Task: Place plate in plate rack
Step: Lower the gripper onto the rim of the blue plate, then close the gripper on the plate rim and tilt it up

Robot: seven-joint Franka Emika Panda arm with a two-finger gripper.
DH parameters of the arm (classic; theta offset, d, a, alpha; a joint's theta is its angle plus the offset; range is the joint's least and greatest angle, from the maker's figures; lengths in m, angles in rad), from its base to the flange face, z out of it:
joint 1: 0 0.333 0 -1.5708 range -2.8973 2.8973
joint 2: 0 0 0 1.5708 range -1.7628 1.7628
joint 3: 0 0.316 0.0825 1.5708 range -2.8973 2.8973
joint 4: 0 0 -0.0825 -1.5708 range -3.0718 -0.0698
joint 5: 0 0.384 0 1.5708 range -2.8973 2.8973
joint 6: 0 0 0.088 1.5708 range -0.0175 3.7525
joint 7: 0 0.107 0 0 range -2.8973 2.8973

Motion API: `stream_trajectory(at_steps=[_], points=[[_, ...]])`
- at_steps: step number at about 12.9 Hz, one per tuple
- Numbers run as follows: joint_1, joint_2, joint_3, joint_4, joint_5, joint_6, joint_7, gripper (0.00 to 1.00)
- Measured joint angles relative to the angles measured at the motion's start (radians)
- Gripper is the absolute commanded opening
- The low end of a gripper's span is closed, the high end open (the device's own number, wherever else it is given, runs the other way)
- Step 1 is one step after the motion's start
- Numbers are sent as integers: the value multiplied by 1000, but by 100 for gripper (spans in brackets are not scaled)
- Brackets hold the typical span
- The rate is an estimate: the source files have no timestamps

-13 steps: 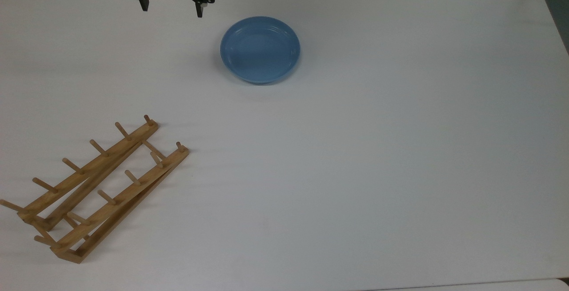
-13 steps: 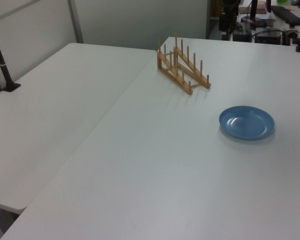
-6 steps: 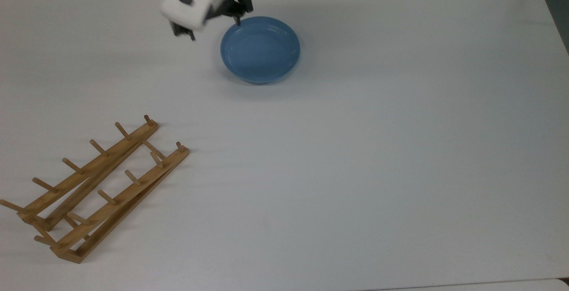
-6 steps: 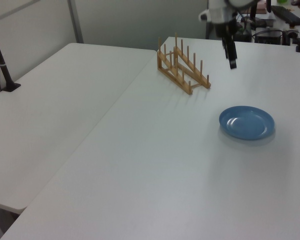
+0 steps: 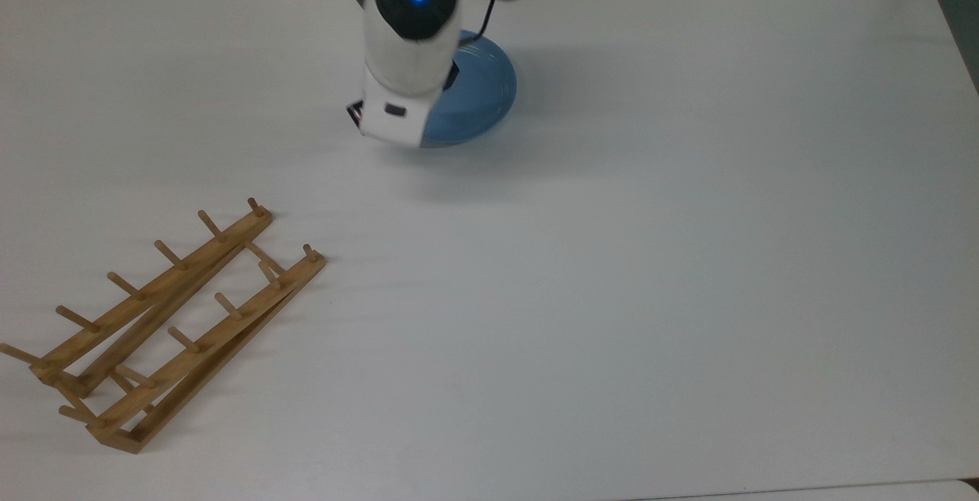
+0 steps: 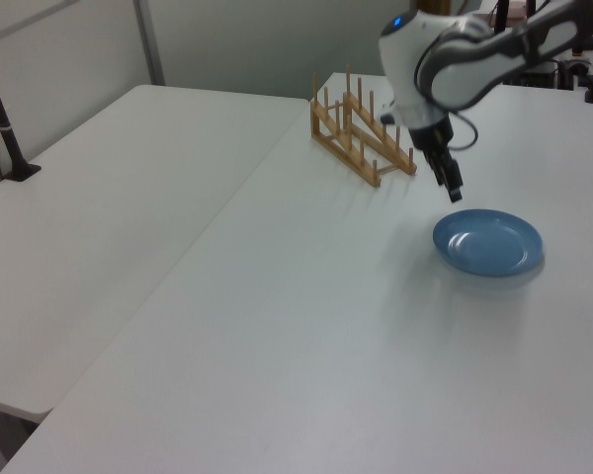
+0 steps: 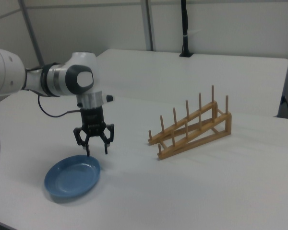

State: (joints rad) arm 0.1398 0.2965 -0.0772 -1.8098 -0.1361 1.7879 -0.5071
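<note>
End effector (image 7: 96, 150) hangs spread, seemingly above the plate (image 7: 72, 178) rim.

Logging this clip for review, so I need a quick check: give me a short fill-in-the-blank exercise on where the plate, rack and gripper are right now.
1. The plate lies flat on the ____.
2. The gripper hangs above the plate's rim with its fingers ____.
3. The slots of the plate rack hold ____ plates.
4. In the right view, the plate rack stands to the ____ of the plate.

Missing words: table; open; no; right
</note>
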Motion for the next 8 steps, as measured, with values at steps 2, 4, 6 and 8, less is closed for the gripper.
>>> stream_trajectory(at_steps=[2,4,6,8], points=[[19,40,0,-2,-11,10,0,38],[32,65,0,-3,-30,11,0,24],[36,75,1,-4,-44,11,-1,7],[37,81,2,-4,-48,11,-1,0]])
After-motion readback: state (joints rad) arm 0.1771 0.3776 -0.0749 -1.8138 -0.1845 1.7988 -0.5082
